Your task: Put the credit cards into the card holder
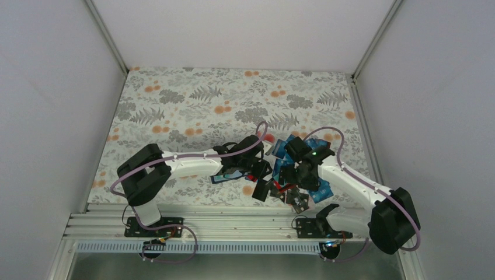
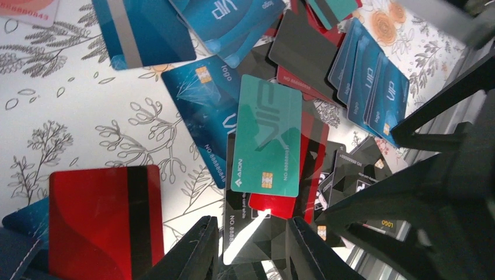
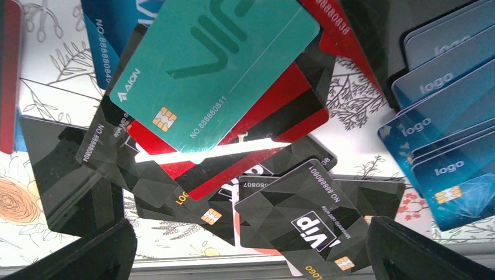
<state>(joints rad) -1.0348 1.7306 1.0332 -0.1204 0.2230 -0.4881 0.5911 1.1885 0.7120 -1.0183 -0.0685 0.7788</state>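
The credit cards [image 1: 292, 178] lie in a loose overlapping pile at the near right of the table. A teal card [image 2: 268, 134] lies on top of red and black ones; it also shows in the right wrist view [image 3: 210, 64]. My left gripper [image 2: 251, 251] is open, its fingers empty above the cards. My right gripper [image 3: 251, 256] is wide open just above a black VIP card [image 3: 309, 216]. A corner of the navy card holder [image 2: 14, 256] shows at the lower left, partly under a red striped card [image 2: 99, 224]. It also shows in the top view [image 1: 229, 175].
Several blue cards fan out at the right of the pile [image 3: 443, 116]. The table's near edge and metal rail [image 1: 233, 213] run just below the pile. The two grippers [image 1: 260, 172] [image 1: 300, 175] hang close together. The floral cloth [image 1: 204, 105] covers the table.
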